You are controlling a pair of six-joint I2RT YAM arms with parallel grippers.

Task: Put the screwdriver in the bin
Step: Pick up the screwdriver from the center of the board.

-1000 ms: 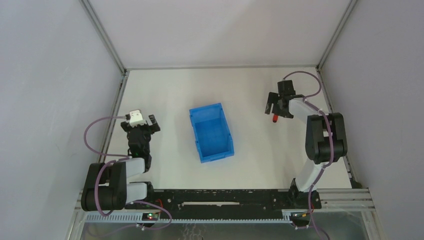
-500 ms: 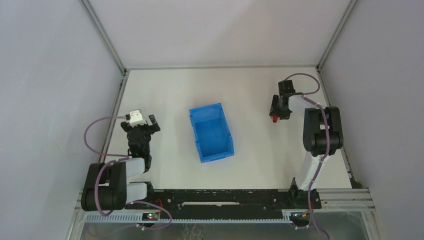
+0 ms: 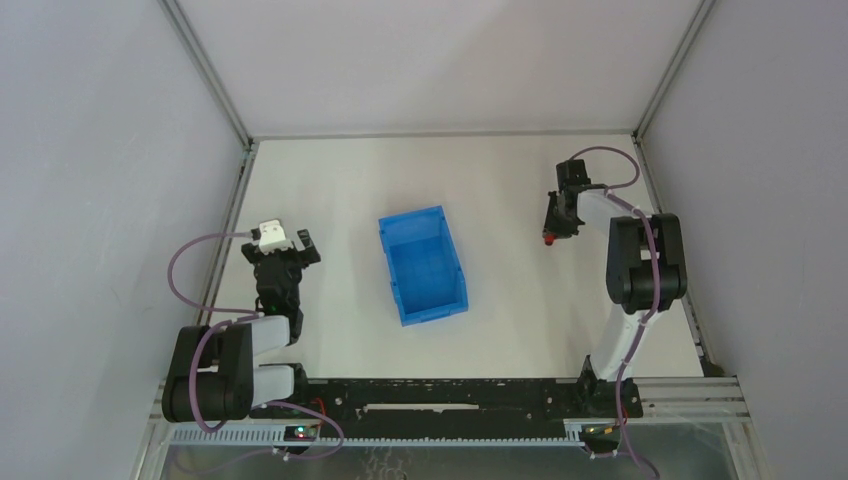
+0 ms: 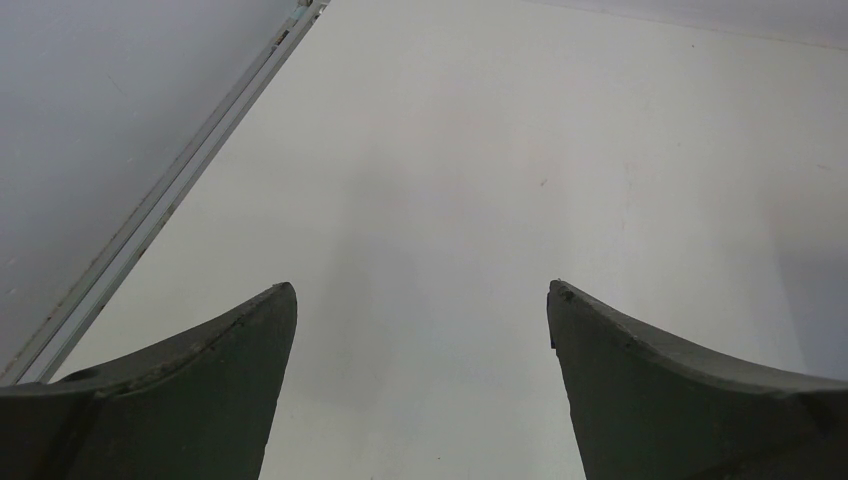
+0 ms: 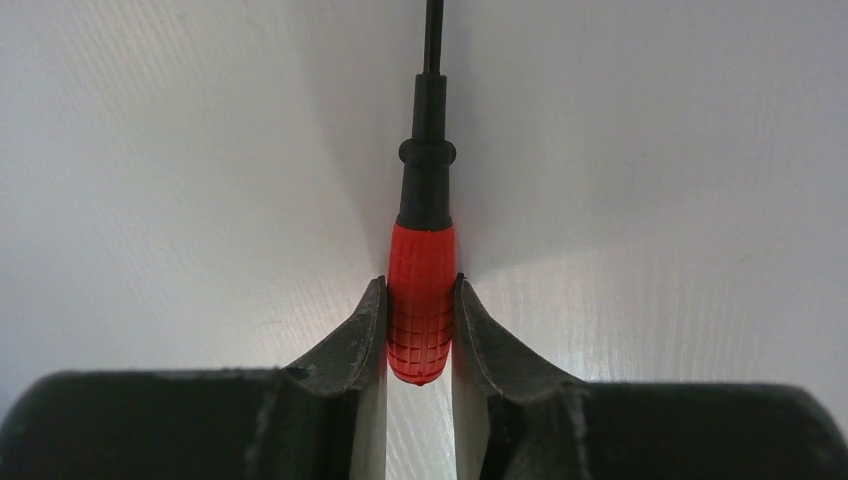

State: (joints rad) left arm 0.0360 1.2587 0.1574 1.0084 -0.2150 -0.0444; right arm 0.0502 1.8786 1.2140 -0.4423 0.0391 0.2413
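The screwdriver (image 5: 421,300) has a short red ribbed handle and a thin black shaft that runs out of the top of the right wrist view. My right gripper (image 5: 421,285) is shut on the red handle, one finger pressed against each side. From above, that gripper (image 3: 550,228) sits down at the table on the right, with the red handle end (image 3: 547,241) showing below it. The blue bin (image 3: 422,264) stands open-topped at the table's middle, well left of the screwdriver. My left gripper (image 4: 421,295) is open over bare table, near the left wall (image 3: 283,243).
Metal frame rails (image 3: 232,215) run along the table's left and right edges, and grey walls close the space on three sides. The right arm's upright link (image 3: 645,268) stands close to the right rail.
The right gripper's fingers closed onto the screwdriver's red handle, and the wrist turned in line with it. The left arm and the bin stayed put.
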